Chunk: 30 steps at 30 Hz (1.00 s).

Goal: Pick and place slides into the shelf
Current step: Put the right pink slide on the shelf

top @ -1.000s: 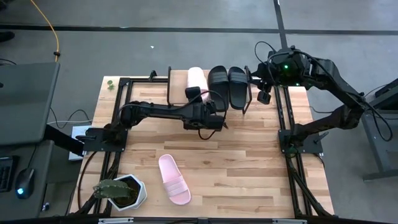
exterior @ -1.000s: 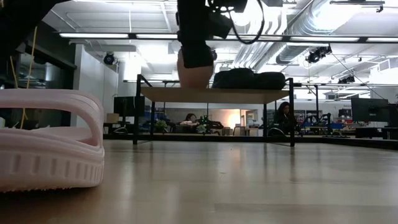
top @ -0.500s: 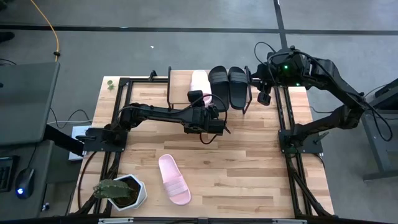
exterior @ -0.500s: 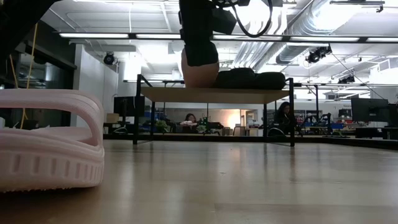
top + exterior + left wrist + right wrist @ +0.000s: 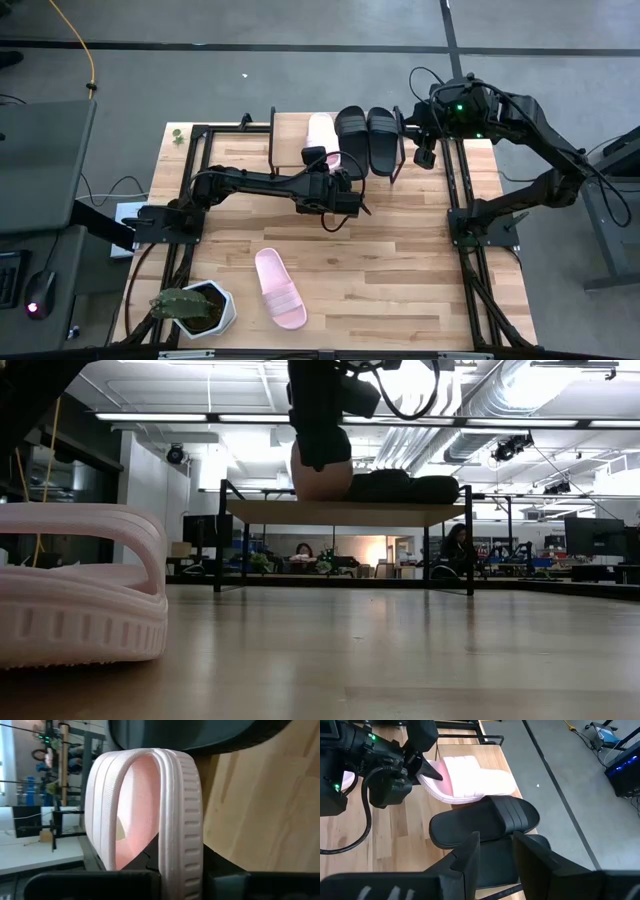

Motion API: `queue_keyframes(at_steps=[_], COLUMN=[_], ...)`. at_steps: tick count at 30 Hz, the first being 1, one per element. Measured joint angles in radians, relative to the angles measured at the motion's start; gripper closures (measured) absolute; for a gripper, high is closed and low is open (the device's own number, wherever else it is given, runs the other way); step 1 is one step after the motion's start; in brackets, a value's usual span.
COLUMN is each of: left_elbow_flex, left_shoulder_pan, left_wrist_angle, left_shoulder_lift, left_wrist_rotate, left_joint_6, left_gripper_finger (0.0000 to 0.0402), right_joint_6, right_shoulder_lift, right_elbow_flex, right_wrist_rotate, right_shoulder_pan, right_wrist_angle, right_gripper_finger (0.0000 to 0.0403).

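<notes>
Pink slide (image 5: 321, 130): on the shelf (image 5: 290, 125), held at its near end, touching the black one beside it.
Black slides (image 5: 368, 139): two on the shelf, at 3 o'clock from the pink one.
Other pink slide (image 5: 279, 287): on the surface (image 5: 400, 260), at 6 o'clock.
Left gripper (image 5: 326, 160): holding the pink slide.
Right gripper (image 5: 423, 140): fingers a little apart, holding nothing, just past the black slides.
Plant pot (image 5: 192, 306): near corner, out of the way.

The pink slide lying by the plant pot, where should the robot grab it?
Best by its wide ribbed strap, coming from above. The pink slide lies flat, sole down, alone on the table, and its arched strap stands clear of the footbed for a finger.
</notes>
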Motion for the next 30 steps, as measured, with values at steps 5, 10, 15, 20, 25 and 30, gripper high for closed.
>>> queue_keyframes(at_steps=[5,10,15,20,25,30], left_elbow_flex=[0.000,0.000,0.000,0.000,0.000,0.000], left_shoulder_pan=[-0.001,-0.002,-0.002,-0.003,-0.015,-0.030], left_wrist_angle=[0.001,0.003,0.003,0.009,0.023,0.023], left_shoulder_lift=[0.000,0.000,0.000,0.000,0.000,0.000], left_wrist_rotate=[0.039,0.054,0.101,0.162,0.187,0.191], left_joint_6=[-0.003,-0.004,-0.005,-0.028,-0.030,-0.029], left_gripper_finger=[0.0373,0.0372,0.0345,0.0305,0.0282,0.0271], right_joint_6=[0.000,0.000,0.000,0.000,0.000,0.008], right_shoulder_lift=[0.000,0.000,0.000,0.000,0.000,0.000], right_elbow_flex=[0.000,0.000,0.000,0.000,0.000,0.000], right_wrist_rotate=[0.000,0.000,0.000,0.000,0.001,-0.012], right_shoulder_pan=[0.000,0.000,0.000,0.000,0.000,0.000], right_wrist_angle=[0.002,0.003,0.003,0.007,0.015,0.015], right_gripper_finger=[0.0292,0.0292,0.0292,0.0292,0.0292,0.0292])
